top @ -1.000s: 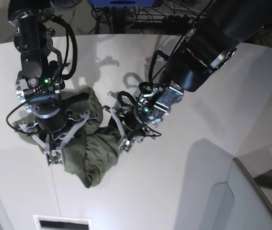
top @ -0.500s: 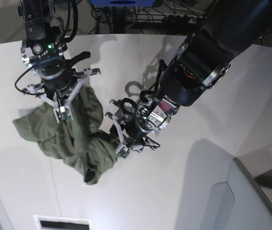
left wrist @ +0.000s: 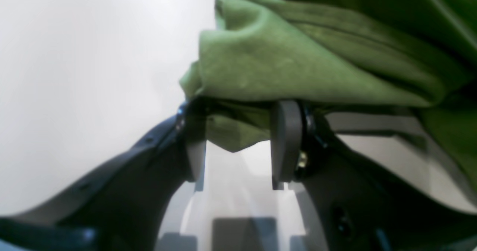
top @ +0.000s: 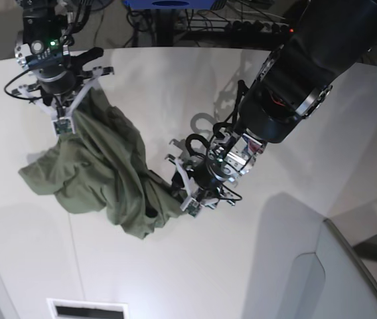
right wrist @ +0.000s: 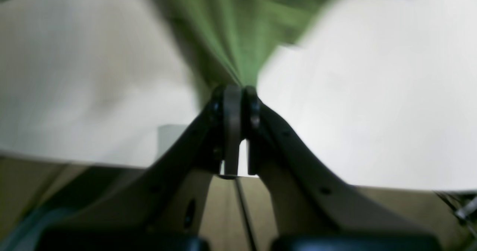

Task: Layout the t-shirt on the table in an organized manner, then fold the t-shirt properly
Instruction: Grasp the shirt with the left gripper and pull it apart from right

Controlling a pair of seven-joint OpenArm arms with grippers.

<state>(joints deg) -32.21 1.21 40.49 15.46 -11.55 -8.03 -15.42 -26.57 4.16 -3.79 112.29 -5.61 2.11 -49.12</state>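
Two grippers were seen on the t-shirt (top: 102,179), which lay bunched on the table (top: 175,80) toward its left edge. The right gripper (top: 64,125) was pinched tight on an upper fold, holding part of the cloth up off the table. The left gripper (top: 187,199) was held partly apart at the shirt's right edge, cloth bunched between its pads (left wrist: 285,143).
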